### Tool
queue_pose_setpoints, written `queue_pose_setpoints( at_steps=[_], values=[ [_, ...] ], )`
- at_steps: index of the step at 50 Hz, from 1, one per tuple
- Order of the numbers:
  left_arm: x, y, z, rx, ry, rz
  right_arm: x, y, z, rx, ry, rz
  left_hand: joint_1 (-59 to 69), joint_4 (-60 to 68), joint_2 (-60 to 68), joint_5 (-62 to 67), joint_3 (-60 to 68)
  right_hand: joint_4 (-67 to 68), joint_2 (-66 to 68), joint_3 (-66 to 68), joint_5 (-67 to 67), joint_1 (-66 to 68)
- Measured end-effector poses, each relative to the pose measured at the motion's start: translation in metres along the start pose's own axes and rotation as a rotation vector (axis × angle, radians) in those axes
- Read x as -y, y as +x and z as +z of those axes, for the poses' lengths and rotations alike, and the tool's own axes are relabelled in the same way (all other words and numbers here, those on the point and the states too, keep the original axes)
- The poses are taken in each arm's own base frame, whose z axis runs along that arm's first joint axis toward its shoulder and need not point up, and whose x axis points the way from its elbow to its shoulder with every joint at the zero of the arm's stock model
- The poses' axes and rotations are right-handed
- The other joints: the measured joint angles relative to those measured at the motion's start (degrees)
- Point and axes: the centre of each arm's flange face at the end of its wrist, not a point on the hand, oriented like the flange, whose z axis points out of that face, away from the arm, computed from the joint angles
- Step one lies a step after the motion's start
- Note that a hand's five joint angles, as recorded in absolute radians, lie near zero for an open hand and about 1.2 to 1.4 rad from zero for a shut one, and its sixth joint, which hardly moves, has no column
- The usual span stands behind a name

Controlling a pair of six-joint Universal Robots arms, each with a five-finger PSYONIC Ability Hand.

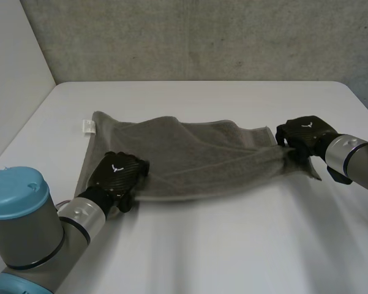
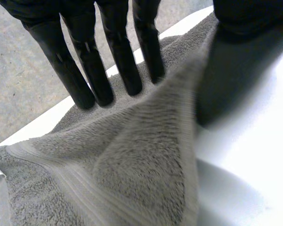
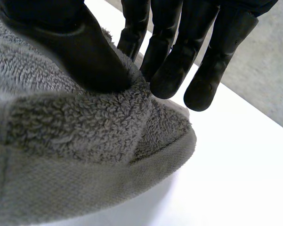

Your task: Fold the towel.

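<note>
One towel (image 1: 196, 153) in the pinch of left hand (image 1: 117, 173) and right hand (image 1: 305, 133).

White worktop (image 1: 232, 245), matt, with rounded far corners. One grey terry towel (image 1: 190, 153) lies directly on it, stretched crosswise over the middle. The towel's far edge rests flat on the surface, and a small white label (image 1: 87, 127) sits at its far left corner. Its near edge and right end are gathered into folds and raised slightly off the worktop.
</note>
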Motion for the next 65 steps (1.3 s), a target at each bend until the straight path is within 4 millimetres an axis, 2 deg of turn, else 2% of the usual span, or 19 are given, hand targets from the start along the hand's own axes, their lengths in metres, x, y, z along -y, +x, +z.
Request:
queue_pose_setpoints(
  at_steps=[1,2,4,6,12,15,16,18,21,26,34,40,50,57,65],
  values=[
    [0.0,0.0,0.0,0.0,0.002,0.001,-0.001,0.001,0.0,-0.005,-0.003,-0.001,-4.62,-4.84,-4.59,-3.58,-4.86,0.0,0.0,0.0,0.0,0.0],
    [0.001,0.0,0.0,0.001,0.005,0.002,-0.002,0.002,0.0,-0.015,-0.008,-0.002,-14.46,-14.73,-14.81,-14.45,-15.34,0.0,0.0,0.0,0.0,0.0],
    [0.002,0.0,0.0,0.002,0.008,0.003,-0.003,0.004,0.0,-0.029,-0.013,-0.002,-21.13,-20.53,-22.03,-23.16,-22.93,0.0,0.0,0.0,0.0,0.0],
    [0.004,0.0,0.0,0.005,0.012,0.004,-0.005,0.007,0.0,-0.042,-0.019,0.001,-23.99,-23.62,-25.78,-27.21,-26.21,0.0,0.0,0.0,0.0,0.0],
    [0.006,-0.003,0.0,0.009,0.016,0.003,-0.012,0.016,-0.001,-0.074,-0.043,0.019,-24.56,-24.2,-26.72,-28.48,-27.17,0.0,0.0,0.0,0.0,0.0],
    [0.004,-0.003,-0.005,0.007,-0.005,-0.003,-0.018,0.016,-0.003,-0.073,-0.06,0.03,-24.56,-24.19,-26.7,-28.24,-27.15,-16.15,-15.82,-15.81,-15.85,-16.35],
    [0.003,-0.004,-0.008,0.006,-0.018,-0.006,-0.021,0.015,-0.003,-0.071,-0.067,0.034,-24.56,-24.19,-26.69,-27.93,-27.15,-26.69,-26.05,-26.36,-26.55,-26.89],
    [0.001,-0.004,-0.013,0.003,-0.04,-0.012,-0.025,0.013,-0.005,-0.064,-0.078,0.04,-24.56,-24.12,-26.47,-27.11,-26.97,-40.27,-38.34,-39.95,-40.42,-40.02],
    [-0.002,-0.006,-0.019,0.006,-0.061,-0.019,-0.028,0.01,-0.008,-0.056,-0.085,0.042,-23.36,-22.81,-25.05,-24.88,-25.38,-47.99,-45.86,-48.05,-48.87,-47.73],
    [-0.001,-0.018,-0.028,0.027,-0.063,-0.032,-0.022,0.011,-0.023,-0.054,-0.044,0.021,-15.02,-14.09,-16.26,-15.94,-16.34,-58.71,-54.7,-57.27,-59.93,-56.95],
    [0.003,-0.036,-0.04,-0.01,-0.04,-0.05,-0.004,0.017,-0.053,-0.038,0.065,-0.005,-1.83,-0.95,-3.06,-3.07,-2.93,-60.11,-57.68,-60.1,-61.55,-60.11],
    [0.001,-0.047,-0.044,-0.025,-0.062,-0.078,-0.004,0.019,-0.066,-0.027,0.082,-0.004,6.72,7.54,5.42,5.16,5.42,-60.11,-57.68,-60.1,-61.55,-60.1],
    [-0.016,-0.057,-0.042,-0.013,-0.155,-0.055,-0.021,0.02,-0.076,-0.024,0.042,-0.025,6.65,7.34,5.34,5.36,5.38,-60.11,-57.68,-60.1,-61.47,-60.08],
    [-0.035,-0.058,-0.038,-0.036,-0.251,-0.021,-0.031,0.014,-0.077,-0.004,0.017,-0.024,-1.5,-0.76,-2.71,-3.35,-3.08,-60.11,-57.68,-60.1,-61.41,-60.07],
    [-0.044,-0.061,-0.03,-0.038,-0.279,-0.017,-0.035,0.01,-0.077,0.014,0.014,-0.016,-3.75,-2.76,-5.38,-5.98,-5.39,-60.11,-57.68,-60.1,-61.4,-60.04]
  ],
)
